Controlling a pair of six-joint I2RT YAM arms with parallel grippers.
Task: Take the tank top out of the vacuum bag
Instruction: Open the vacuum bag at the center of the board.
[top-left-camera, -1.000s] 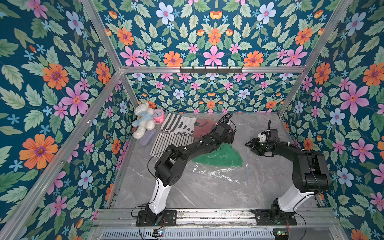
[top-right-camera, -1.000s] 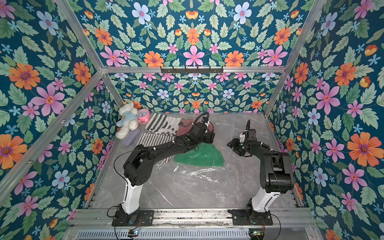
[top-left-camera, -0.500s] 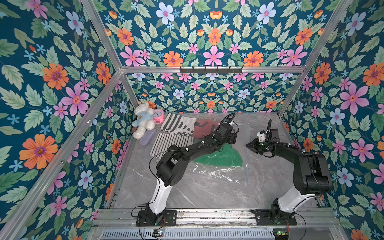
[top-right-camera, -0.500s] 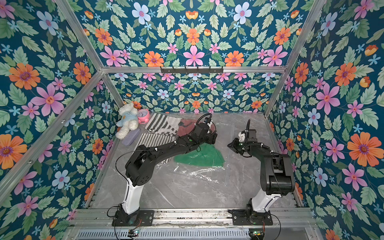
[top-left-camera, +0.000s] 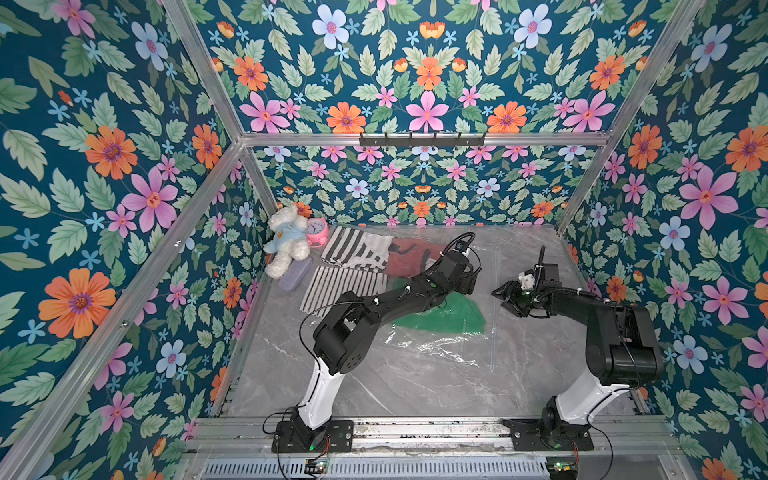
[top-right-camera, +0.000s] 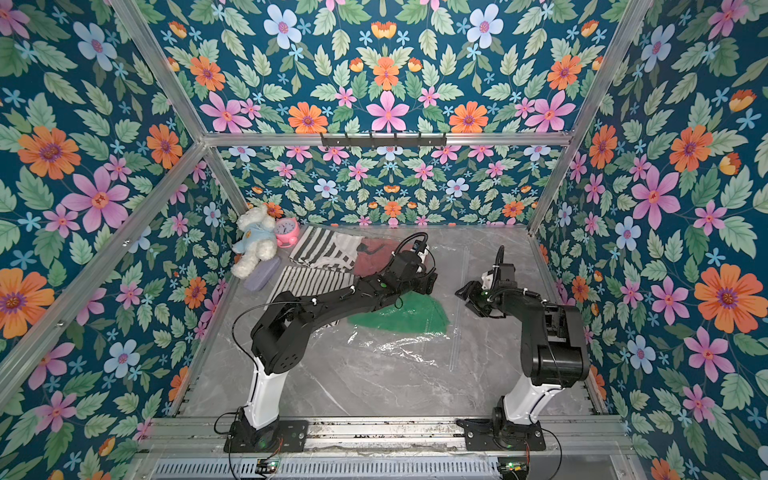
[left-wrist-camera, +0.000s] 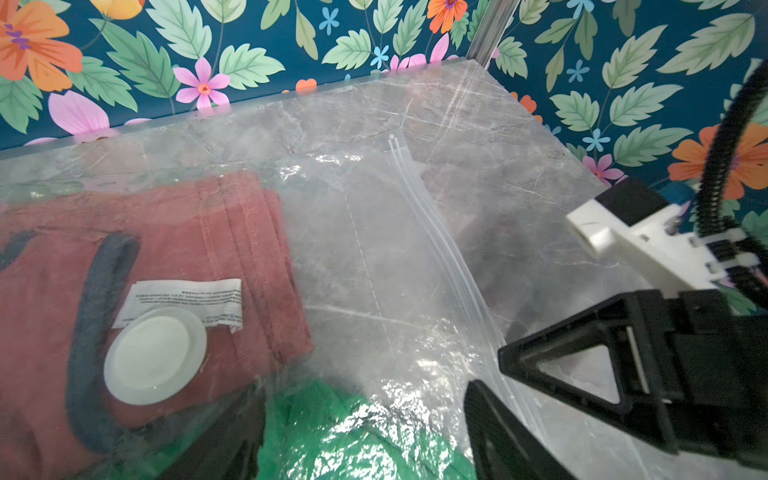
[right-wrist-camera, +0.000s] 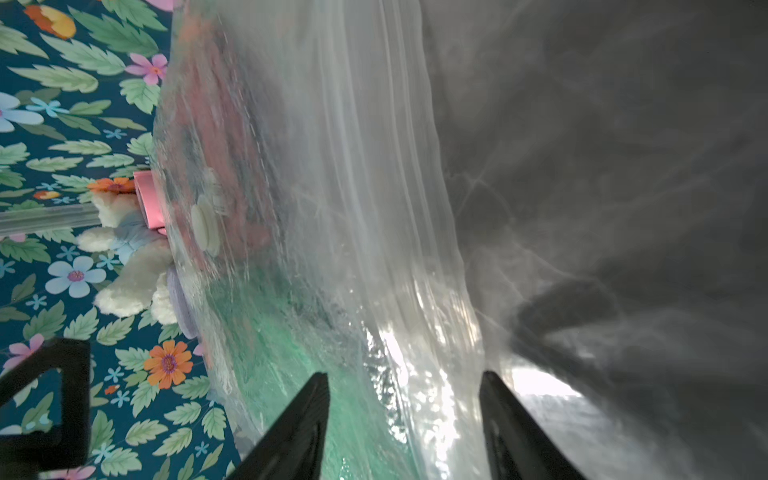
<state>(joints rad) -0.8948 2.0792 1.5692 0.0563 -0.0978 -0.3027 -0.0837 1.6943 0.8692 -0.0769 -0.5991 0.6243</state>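
Part the zip seal first.
The large clear crinkly plastic vacuum bag lies flat mid-table, its zip-seal strip along the 3 o'clock edge. Your right gripper straddles that strip, jaws parted, holding nothing: close on one lip only. Your left gripper stands wide, empty, over the green cloth inside.
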